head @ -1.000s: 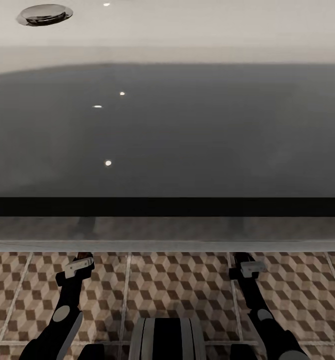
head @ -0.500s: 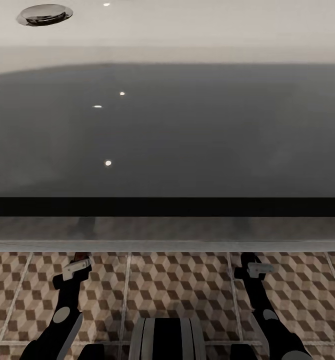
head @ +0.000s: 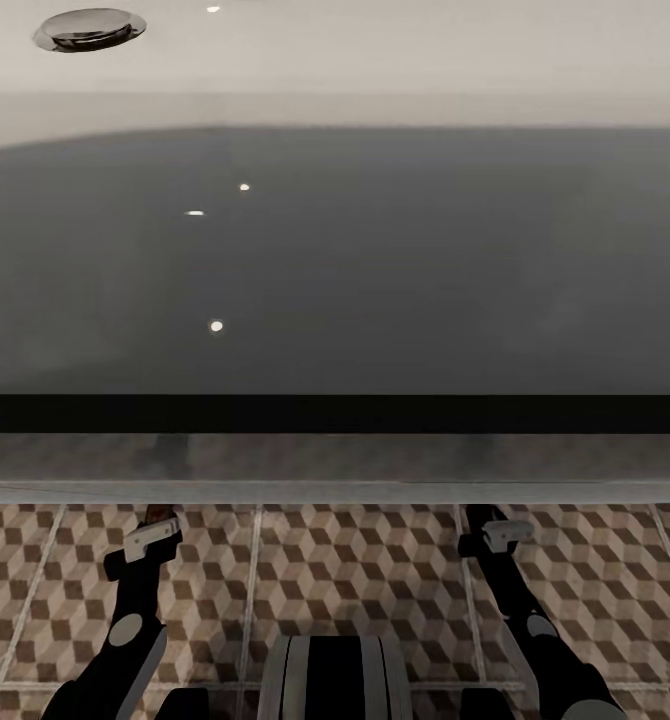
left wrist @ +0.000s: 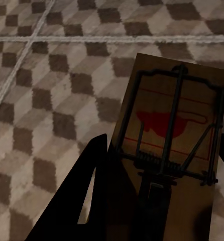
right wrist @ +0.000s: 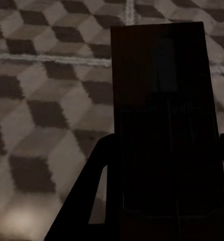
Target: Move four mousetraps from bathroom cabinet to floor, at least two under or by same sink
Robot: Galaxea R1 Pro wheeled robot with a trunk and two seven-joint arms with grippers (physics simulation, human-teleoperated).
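No readable text, label, brand or number is showing anywhere; the mousetrap [left wrist: 175,130] is bearing only a red mark.

The sink [head: 335,260] looks glossy and smooth, with a shiny metal drain [head: 88,27]. The bathroom floor [head: 355,560] is matt printed tile. The mousetrap [left wrist: 175,135] is matt wood with dark metal wire.

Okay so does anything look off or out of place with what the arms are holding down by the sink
Nothing stands out. Each gripper holds a mousetrap above the bathroom floor: the left one's mousetrap looks intact, bar and red bit in place; the right one's is too dark to judge.
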